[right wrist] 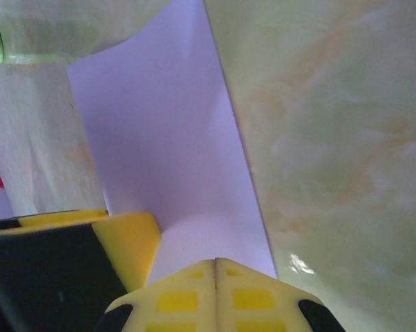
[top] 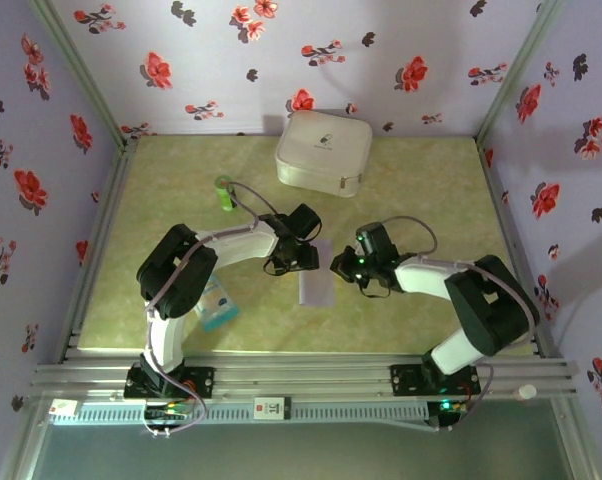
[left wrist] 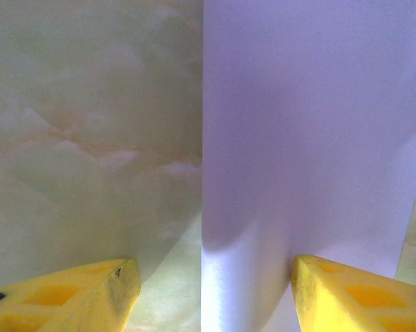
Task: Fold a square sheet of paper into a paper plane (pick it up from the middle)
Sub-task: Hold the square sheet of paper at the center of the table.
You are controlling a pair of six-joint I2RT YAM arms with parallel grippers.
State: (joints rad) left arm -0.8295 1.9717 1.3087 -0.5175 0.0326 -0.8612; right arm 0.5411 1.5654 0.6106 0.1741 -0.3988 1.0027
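The square sheet of paper [top: 316, 286] is pale lavender and lies on the green marbled table between the two arms as a narrow upright strip. My left gripper [top: 291, 256] stands open at its left edge. In the left wrist view, my left gripper [left wrist: 211, 266] straddles the paper [left wrist: 305, 138], one yellow finger [left wrist: 346, 297] over it and the other over bare table. My right gripper [top: 343, 268] comes in from the right. Its tips [right wrist: 215, 263] are shut together just over the paper [right wrist: 166, 138]. The left finger [right wrist: 128, 242] sits close beside.
A white zipped case [top: 323, 150] stands at the back centre. A green tube [top: 224, 193] lies left of it. A blue-and-white packet [top: 216, 305] rests under the left arm. Floral walls close three sides, and a metal rail [top: 301, 375] runs along the front.
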